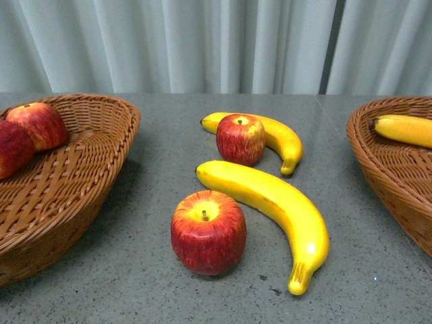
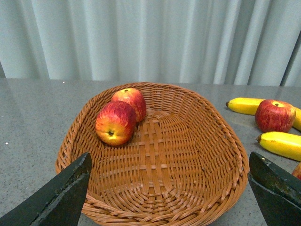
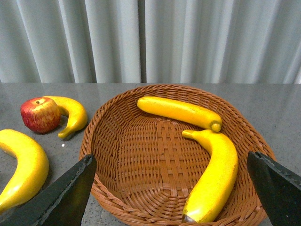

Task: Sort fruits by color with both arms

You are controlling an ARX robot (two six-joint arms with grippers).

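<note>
In the front view, the grey table (image 1: 135, 290) carries the left basket (image 1: 111, 125) at one edge of the picture. Inside it one basket apple (image 1: 40, 125) touches a second basket apple (image 1: 10, 152), both against the outer wall. The right basket (image 1: 378, 158) is cut by the other edge, and part of one yellow banana (image 1: 405, 129) shows in it. Between the baskets four fruits lie on the table. The near apple (image 1: 208, 231) has the long banana (image 1: 277, 206) just beside it. Behind them the far apple (image 1: 240, 138) sits in front of the far banana (image 1: 287, 138); whether they touch I cannot tell. Open table lies between these fruits and each basket rim, and also in front of the near apple. In the left wrist view, my left claw (image 2: 169, 197) stands wide open and grips nothing. Its dark fingers (image 2: 61, 197) are far apart, with the near rim of the left basket between them. The two basket apples sit at the far side, so most of the woven floor is free. In the right wrist view, my right claw (image 3: 169, 193) is also spread wide and is empty. Its fingers (image 3: 277, 188) stand on either side of the near rim of the right basket. Inside, the far-wall banana (image 3: 178, 112) lies along the back. The side banana (image 3: 214, 176) curves along one wall, and the rest of the floor is open.
</note>
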